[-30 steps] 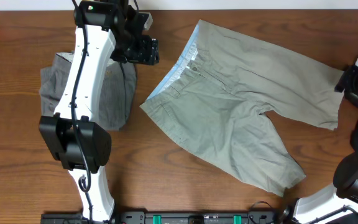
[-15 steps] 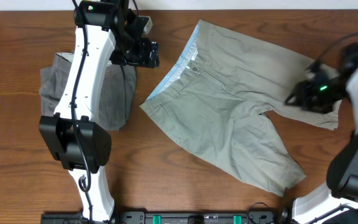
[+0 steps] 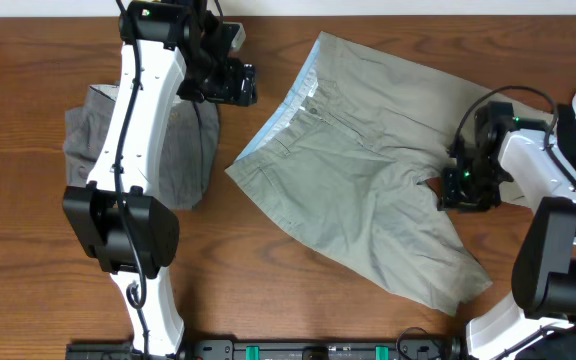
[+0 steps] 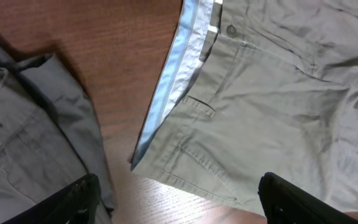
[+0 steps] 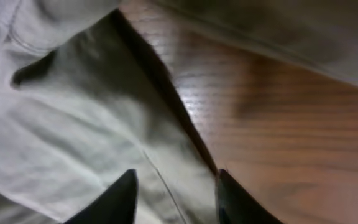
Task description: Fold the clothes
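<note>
The wooden desk (image 3: 28,80) carries two garments. The khaki shorts (image 3: 368,190) lie spread flat from the middle toward the right. Their waist is turned to the left and far side, one leg reaches toward the right edge and the other toward the near right. A pale blue lining (image 4: 166,87) shows along the open waist, with a button (image 4: 231,30) just beside it. The grey shorts (image 3: 183,150) lie bunched at the left, apart from the khaki pair with bare wood between them. In the overhead view they are partly covered by the left arm (image 3: 138,110).

The left arm stretches from the near edge up to the far side. The right arm (image 3: 543,170) bends in from the right edge over the far leg of the khaki shorts.

The left pincer (image 4: 179,202) hangs above the desk between the two garments, near the khaki waist. Its jaws stand wide and it holds nothing. The right pincer (image 5: 176,199) sits low at the crotch of the khaki shorts, where the two legs part. Its jaws are narrow, with the edge of a leg between them. Whether they pinch the cloth I cannot tell.
</note>
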You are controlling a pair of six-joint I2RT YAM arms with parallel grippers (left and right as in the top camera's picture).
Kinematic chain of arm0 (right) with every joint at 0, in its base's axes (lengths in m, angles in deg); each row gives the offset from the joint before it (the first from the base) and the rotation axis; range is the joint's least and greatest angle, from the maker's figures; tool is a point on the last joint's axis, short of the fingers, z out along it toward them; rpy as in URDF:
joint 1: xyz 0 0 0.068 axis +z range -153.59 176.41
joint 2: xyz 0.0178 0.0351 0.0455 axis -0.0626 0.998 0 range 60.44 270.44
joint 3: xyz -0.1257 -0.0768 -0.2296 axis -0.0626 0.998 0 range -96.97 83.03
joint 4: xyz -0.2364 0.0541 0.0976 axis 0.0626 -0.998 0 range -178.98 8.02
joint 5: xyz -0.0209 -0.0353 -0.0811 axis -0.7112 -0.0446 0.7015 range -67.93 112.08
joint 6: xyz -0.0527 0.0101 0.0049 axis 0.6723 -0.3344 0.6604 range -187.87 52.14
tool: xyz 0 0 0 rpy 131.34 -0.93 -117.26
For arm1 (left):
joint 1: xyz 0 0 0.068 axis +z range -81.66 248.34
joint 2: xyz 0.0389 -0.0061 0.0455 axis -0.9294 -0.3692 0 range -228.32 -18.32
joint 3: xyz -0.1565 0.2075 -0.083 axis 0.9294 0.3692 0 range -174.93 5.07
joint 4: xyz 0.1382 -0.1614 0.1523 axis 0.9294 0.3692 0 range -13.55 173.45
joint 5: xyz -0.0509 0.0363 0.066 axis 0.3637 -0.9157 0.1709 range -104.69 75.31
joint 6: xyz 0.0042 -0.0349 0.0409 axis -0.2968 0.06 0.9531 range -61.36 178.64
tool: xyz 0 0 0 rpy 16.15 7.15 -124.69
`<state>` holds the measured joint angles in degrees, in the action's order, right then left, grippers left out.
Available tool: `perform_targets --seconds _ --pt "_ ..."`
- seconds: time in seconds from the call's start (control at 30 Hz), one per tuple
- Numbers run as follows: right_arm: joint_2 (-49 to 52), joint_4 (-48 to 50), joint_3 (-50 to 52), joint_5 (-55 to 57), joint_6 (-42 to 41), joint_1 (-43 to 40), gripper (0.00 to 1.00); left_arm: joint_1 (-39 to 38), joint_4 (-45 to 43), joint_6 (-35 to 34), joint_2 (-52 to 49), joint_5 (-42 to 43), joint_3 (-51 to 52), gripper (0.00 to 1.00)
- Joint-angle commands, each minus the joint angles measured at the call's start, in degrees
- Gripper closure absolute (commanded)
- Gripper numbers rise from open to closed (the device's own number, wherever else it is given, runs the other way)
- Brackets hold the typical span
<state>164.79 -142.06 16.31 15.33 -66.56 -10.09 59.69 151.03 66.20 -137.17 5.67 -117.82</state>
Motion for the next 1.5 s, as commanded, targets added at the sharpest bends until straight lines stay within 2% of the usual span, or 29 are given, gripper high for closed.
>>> perform_targets --seconds 0.0,0.03,0.1,0.17,0.27,0.47,0.7,0.9,0.97,1.03,1.13,1.2,1.3,1.47 --pt "-0.1 2.1 1.4 -3.3 -1.3 1.0 0.66 0.2 -0.4 0.4 -0.2 -0.3 -0.1 0.14" --pt "-0.1 2.4 1.4 -3.4 -1.3 1.2 0.63 0.2 -0.5 0.4 -0.2 -0.3 -0.1 0.13" --pt "-0.1 2.4 1.6 -3.8 -1.3 1.5 0.46 0.2 -0.5 0.4 -0.2 -0.3 -0.1 0.13" --pt "-0.1 2.4 2.3 -4.3 -1.3 1.8 0.44 0.2 -0.5 0.3 -0.2 -0.3 -0.1 0.12" --pt "-0.1 3.9 4.4 -4.3 -1.4 2.4 0.56 0.2 -0.5 0.4 -0.2 -0.3 -0.1 0.12" --pt "-0.5 6.3 6.2 -1.2 -4.1 2.3 0.98 0.2 -0.5 0.4 -0.2 -0.3 -0.1 0.12" --pt "-4.6 2.1 -6.8 8.5 -4.0 -2.1 0.99 0.2 -0.3 0.4 -0.2 -0.3 -0.1 0.12" --pt "-5.1 6.6 -13.6 8.8 -4.1 -6.5 0.99 0.2 0.4 0.3 -0.2 -0.3 -0.1 0.12" --pt "-4.8 8.3 -13.5 7.0 -4.1 -7.3 0.95 0.2 0.9 0.3 -0.2 -0.3 -0.1 0.12" --pt "-4.2 9.2 -13.5 5.2 -4.0 -7.6 0.87 0.1 1.9 0.3 -0.3 0.0 0.0 0.12" --pt "-3.4 9.8 -13.5 5.2 -4.0 -7.6 0.43 -0.3 3.2 0.3 -0.3 0.6 0.8 0.12" --pt "-3.3 9.0 -13.5 5.2 -4.7 -7.8 0.33 -0.9 3.7 0.3 -0.3 1.8 2.0 0.12" --pt "-3.3 6.9 -13.5 5.2 -5.8 -8.5 0.27 -2.0 4.1 0.3 -0.3 4.2 4.7 0.12" --pt "-3.3 0.9 -13.5 -1.8 -8.5 -10.9 0.28 -5.2 2.9 0.3 -0.4 4.7 12.6 0.13"
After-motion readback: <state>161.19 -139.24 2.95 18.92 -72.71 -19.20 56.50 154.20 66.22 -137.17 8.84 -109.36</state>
